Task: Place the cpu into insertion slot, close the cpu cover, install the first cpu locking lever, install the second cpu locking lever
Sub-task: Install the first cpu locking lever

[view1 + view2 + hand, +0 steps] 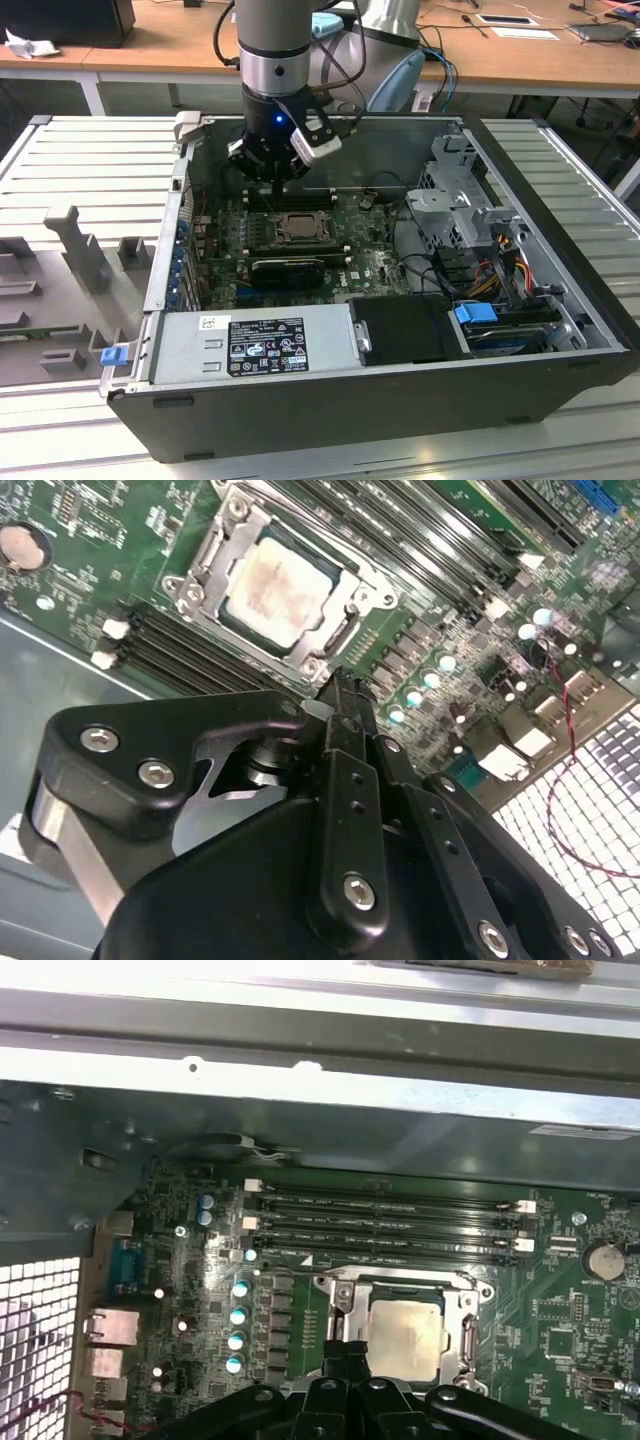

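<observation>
the room straight above the insertion slot point(297, 228) is being left open from overhead, with the gripper point(340, 683) hanging in it. the sides are being crowded by the memory slots point(390, 1225) and the black heatsink bar point(286, 268). entry from the exterior view's right is being blocked by the drive cage point(455, 200) and cables point(425, 262).

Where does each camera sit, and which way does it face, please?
Exterior view: off the arm, above the open computer case, looking down into it; the arm and gripper hang over the motherboard.
First wrist view: on the wrist, looking past the fingers across the motherboard to the case wall.
Second wrist view: on the wrist, looking along the gripper body down at the cpu.
Shared: both wrist views show the cpu just beyond the fingers.
</observation>
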Robot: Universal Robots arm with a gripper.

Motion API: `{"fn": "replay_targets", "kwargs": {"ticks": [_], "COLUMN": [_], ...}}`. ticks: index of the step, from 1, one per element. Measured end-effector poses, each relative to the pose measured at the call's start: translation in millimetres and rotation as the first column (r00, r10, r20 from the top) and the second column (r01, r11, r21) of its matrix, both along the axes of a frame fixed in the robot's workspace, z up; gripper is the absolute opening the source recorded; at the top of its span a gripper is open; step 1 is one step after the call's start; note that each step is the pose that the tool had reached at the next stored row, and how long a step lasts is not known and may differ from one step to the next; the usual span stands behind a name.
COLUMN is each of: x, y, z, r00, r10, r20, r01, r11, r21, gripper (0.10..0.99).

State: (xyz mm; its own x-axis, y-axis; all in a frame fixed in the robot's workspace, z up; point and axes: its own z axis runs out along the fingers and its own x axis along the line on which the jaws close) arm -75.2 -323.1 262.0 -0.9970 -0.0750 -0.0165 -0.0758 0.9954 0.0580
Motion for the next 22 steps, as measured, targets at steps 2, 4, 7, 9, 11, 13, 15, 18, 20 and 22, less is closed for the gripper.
{"fn": "replay_targets", "kwargs": {"ticks": [2, 4, 7, 9, 11, 13, 15, 18, 20, 22], "x": [-5.8, -16.6, -28.4, -31.6, -36.7, -38.5, -38.6, -39.7, -40.9, -41.2], "y": [0.0, 0.2, 1.6, 2.5, 3.9, 5.3, 5.3, 6.7, 8.5, 11.0], "z": [-0.2, -0.6, -1.5, -1.8, -2.1, -2.4, -2.7, -3.4, -3.9, -4.6], "r00": [1.0000, 1.0000, 1.0000, 1.0000, 1.0000, 1.0000, 0.9999, 0.9997, 0.9997, 0.9997], "r10": [0.000, 0.000, 0.000, 0.000, 0.000, -0.004, -0.016, -0.024, -0.024, -0.024], "r20": [0.0000, 0.0000, 0.0002, -0.0001, 0.0001, 0.0001, -0.0001, -0.0001, -0.0002, -0.0004], "r01": [0.000, 0.000, 0.000, 0.000, 0.000, 0.004, 0.016, 0.024, 0.024, 0.024], "r11": [1.0000, 1.0000, 1.0000, 1.0000, 1.0000, 1.0000, 0.9999, 0.9997, 0.9996, 0.9996], "r21": [0.000, 0.000, 0.000, 0.000, 0.000, 0.001, 0.001, 0.006, 0.012, 0.016], "gripper": [0.106, 0.106, 0.106, 0.106, 0.106, 0.106, 0.106, 0.106, 0.106, 0.106]}}
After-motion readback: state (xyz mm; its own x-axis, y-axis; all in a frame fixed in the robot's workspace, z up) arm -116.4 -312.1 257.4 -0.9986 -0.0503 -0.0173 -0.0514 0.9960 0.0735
